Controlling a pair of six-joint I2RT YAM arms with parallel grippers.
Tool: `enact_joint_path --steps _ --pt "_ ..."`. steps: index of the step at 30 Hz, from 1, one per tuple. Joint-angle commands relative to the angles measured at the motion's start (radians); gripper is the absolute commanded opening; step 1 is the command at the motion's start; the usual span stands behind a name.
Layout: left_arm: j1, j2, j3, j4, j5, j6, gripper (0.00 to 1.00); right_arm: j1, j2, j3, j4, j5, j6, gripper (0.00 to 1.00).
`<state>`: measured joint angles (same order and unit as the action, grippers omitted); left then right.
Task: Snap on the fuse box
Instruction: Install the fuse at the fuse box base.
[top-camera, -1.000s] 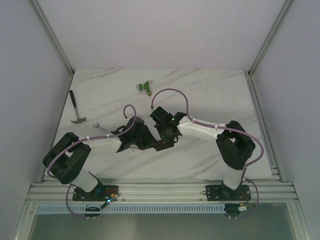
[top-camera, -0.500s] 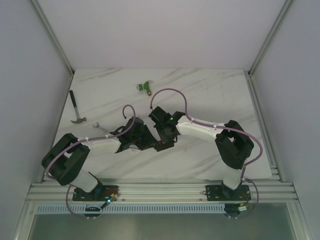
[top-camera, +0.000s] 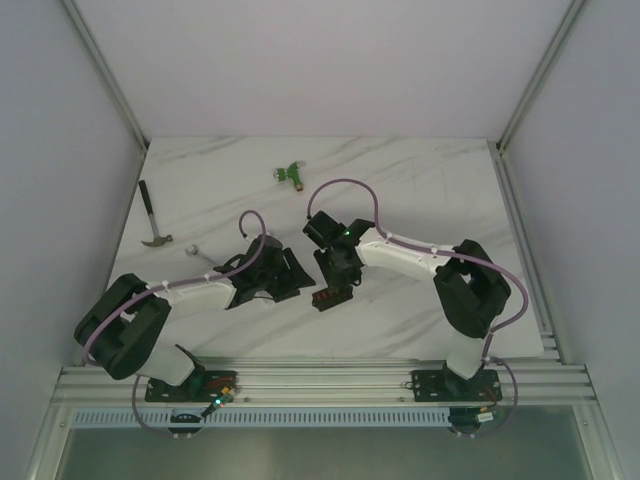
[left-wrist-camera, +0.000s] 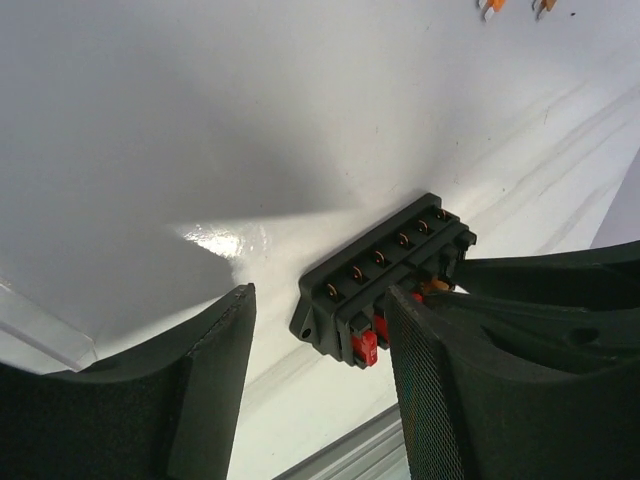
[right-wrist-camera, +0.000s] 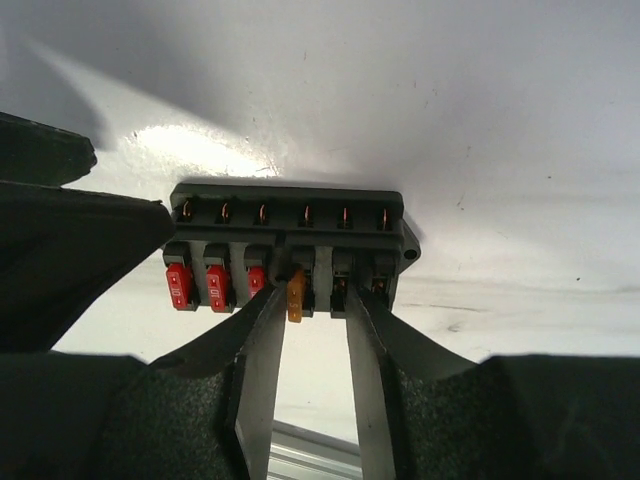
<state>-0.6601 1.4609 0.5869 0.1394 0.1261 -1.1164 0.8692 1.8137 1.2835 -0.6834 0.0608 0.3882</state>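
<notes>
The fuse box (top-camera: 324, 298) is a small black block with red spots, lying on the white marble table near the front middle. In the right wrist view the fuse box (right-wrist-camera: 290, 235) holds three red fuses on the left and one orange fuse (right-wrist-camera: 294, 298). My right gripper (right-wrist-camera: 312, 295) is slightly open, its fingertips (right-wrist-camera: 262, 340) against the box's front, the orange fuse beside the left one. It sits just above the box in the top view (top-camera: 336, 276). My left gripper (left-wrist-camera: 320, 300) is open and empty, the box (left-wrist-camera: 385, 270) just ahead of it. In the top view it (top-camera: 290, 272) is left of the box.
A green T-shaped connector (top-camera: 290, 174) lies at the back. A hammer (top-camera: 153, 215) and a small metal piece (top-camera: 195, 252) lie at the left. A clear plastic edge (left-wrist-camera: 40, 325) shows beside my left finger. Loose orange fuses (left-wrist-camera: 490, 6) lie farther off. A metal rail (top-camera: 320, 385) runs along the front.
My left gripper has opened wider beside the fuse box. My right gripper has stayed at the box.
</notes>
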Motion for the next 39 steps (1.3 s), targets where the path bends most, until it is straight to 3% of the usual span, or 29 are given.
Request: enact_joint_path --steps 1,11,23,31,39 --pt "0.004 -0.021 -0.009 -0.014 0.003 0.045 0.64 -0.016 -0.051 0.032 -0.012 -0.04 -0.008 0.36" --pt "-0.018 -0.005 0.008 -0.005 0.094 0.092 0.63 -0.023 -0.042 0.009 0.001 -0.069 -0.005 0.25" --pt "-0.059 0.076 0.038 0.03 0.126 0.086 0.6 -0.023 -0.026 -0.037 0.032 -0.059 0.0 0.23" --pt "-0.059 0.11 0.043 0.035 0.108 0.068 0.55 -0.022 -0.021 -0.047 0.037 -0.029 -0.004 0.0" --pt "-0.044 0.123 0.018 0.034 0.109 0.044 0.51 -0.05 -0.037 -0.186 0.039 -0.029 -0.064 0.0"
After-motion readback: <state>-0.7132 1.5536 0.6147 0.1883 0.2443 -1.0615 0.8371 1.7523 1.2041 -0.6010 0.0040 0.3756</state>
